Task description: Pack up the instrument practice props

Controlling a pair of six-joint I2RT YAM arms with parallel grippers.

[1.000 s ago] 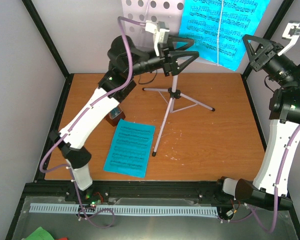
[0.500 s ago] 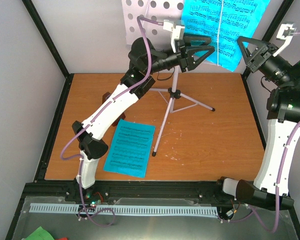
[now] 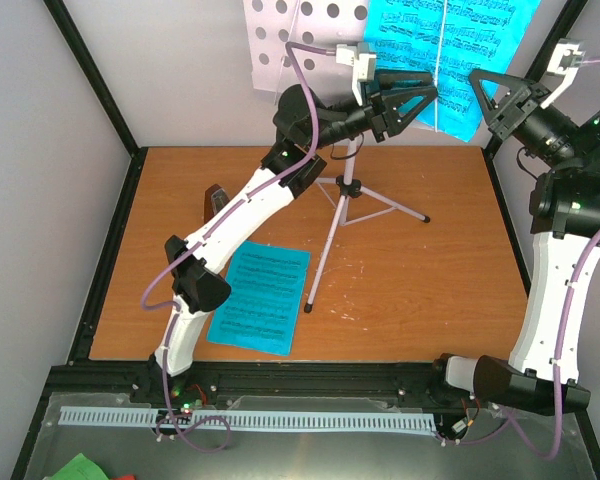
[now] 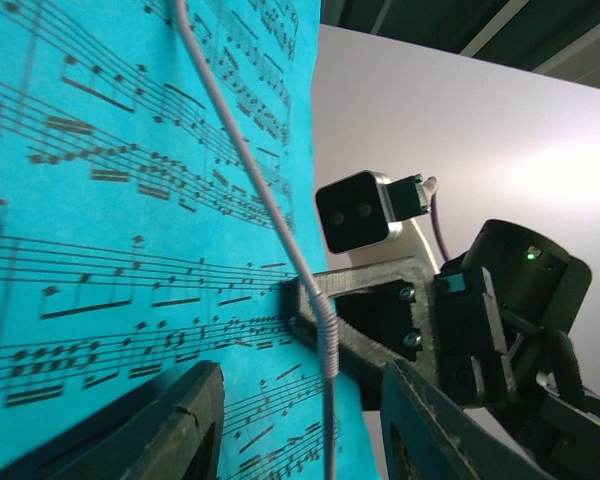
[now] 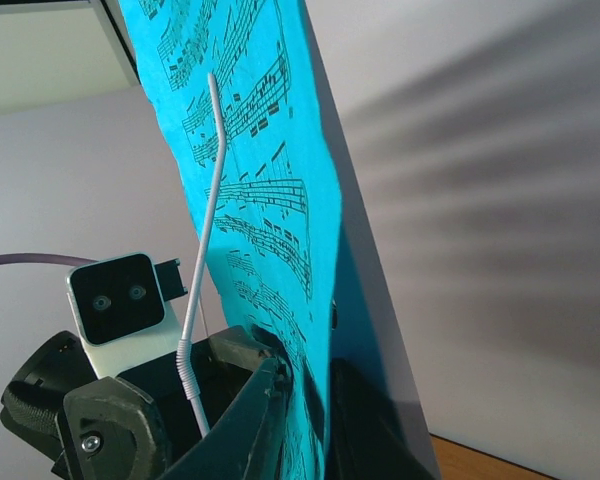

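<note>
A: Top external view: where are the props found?

B: One cyan sheet-music page (image 3: 450, 50) is seen propped on the perforated desk (image 3: 300, 30) of the pale music stand (image 3: 330, 238), at the far side, right of centre. A second cyan page (image 3: 260, 298) is laid flat on the counter (image 3: 440, 290), near and left of the stand's pole. The dark metronome (image 3: 215, 203) is stood further left, partly hidden by the left arm (image 3: 245, 215).

A: How are the fingers set?

B: The right fingers (image 5: 280, 395) are slightly open around the raised page's right edge, as shown in the right wrist view. The left fingers (image 3: 428, 90) are spread apart in front of that page's lower left part, with nothing gripped. Whether the paper is touched cannot be told.
</note>
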